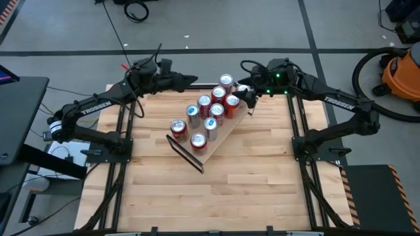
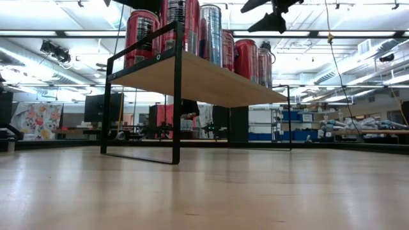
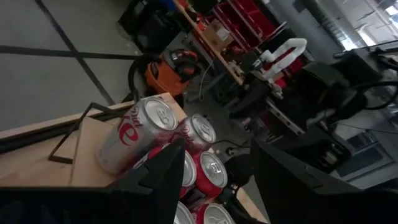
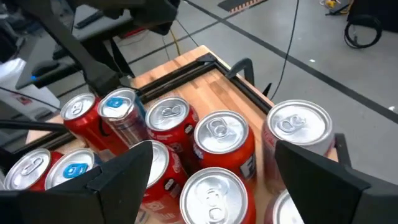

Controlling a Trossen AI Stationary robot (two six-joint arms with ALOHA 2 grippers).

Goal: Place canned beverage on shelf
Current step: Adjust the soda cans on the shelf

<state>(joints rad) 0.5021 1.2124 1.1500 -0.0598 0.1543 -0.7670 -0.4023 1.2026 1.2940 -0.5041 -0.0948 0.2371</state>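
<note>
The shelf (image 1: 229, 124) is a light-wood plank on thin black end frames. It stands slantwise on the middle of the slatted table. Several red and silver cans (image 1: 211, 110) stand upright on it, bottoms on the plank, also seen from the low view (image 2: 192, 29). My left gripper (image 1: 192, 80) hovers open off the shelf's far left, with nothing between its fingers (image 3: 217, 155). My right gripper (image 1: 249, 96) hangs open above the far-end cans (image 4: 211, 149), and its fingers touch none of them.
The near half of the table (image 1: 216, 196) is bare wood. Black frame rails (image 1: 298, 131) run along the table's sides. An orange shop vacuum (image 1: 400, 72) stands on the floor at the far right, and a monitor (image 1: 20, 111) sits off the left edge.
</note>
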